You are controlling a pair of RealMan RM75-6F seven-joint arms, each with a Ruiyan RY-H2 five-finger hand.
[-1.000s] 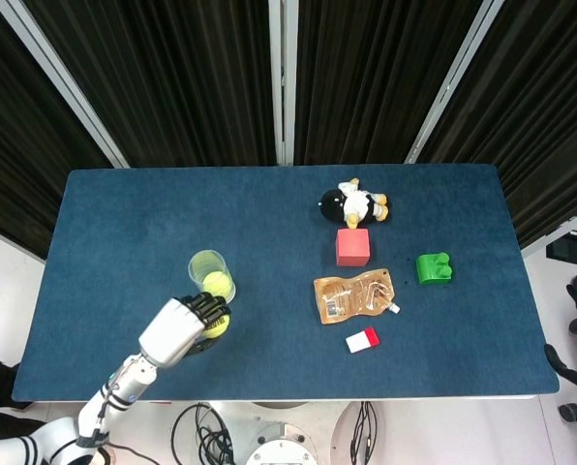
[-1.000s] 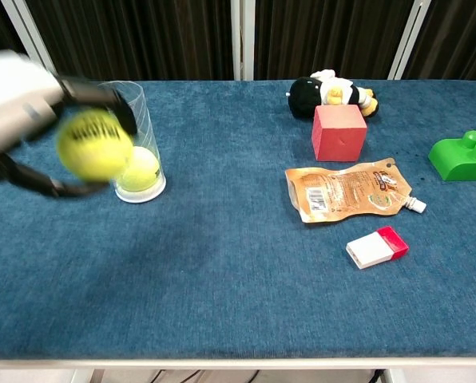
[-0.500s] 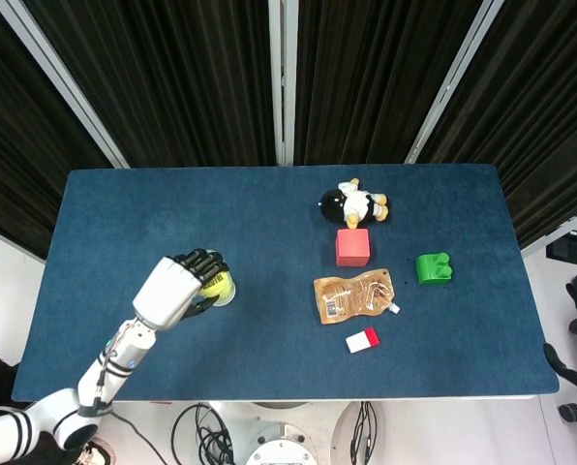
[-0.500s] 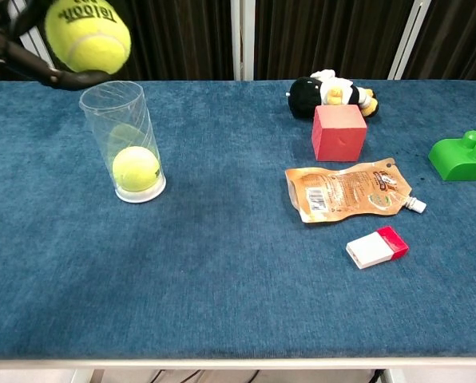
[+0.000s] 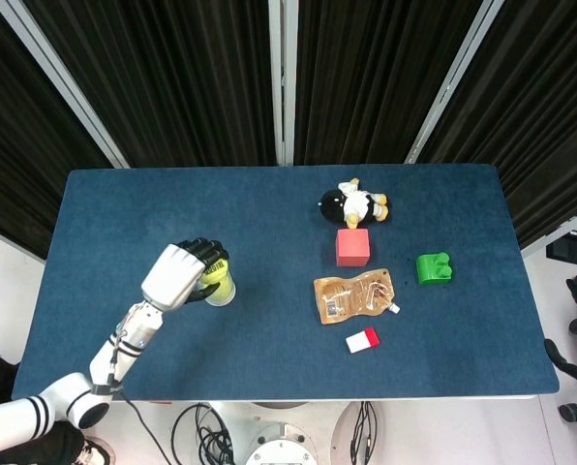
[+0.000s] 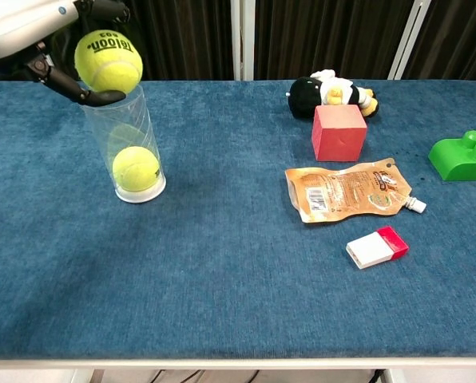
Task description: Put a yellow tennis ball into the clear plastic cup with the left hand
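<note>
My left hand (image 6: 58,40) holds a yellow tennis ball (image 6: 109,60) right over the mouth of the clear plastic cup (image 6: 130,144), which stands upright at the table's left. A second yellow ball (image 6: 136,168) lies at the bottom of the cup. In the head view my left hand (image 5: 184,272) covers most of the cup (image 5: 222,290), and a good part of the held ball (image 5: 212,272) shows between its fingers and thumb. A dark piece of the right arm shows at the far right edge of the head view; its hand cannot be made out.
On the blue table (image 6: 222,271) lie a red cube (image 6: 338,132), a black and white plush toy (image 6: 330,92), an orange pouch (image 6: 350,190), a small red and white box (image 6: 376,246) and a green block (image 6: 462,156), all on the right half.
My left hand lifted the ball from beside the cup to above it, then shifted right and down until the ball sits at the cup's mouth.
</note>
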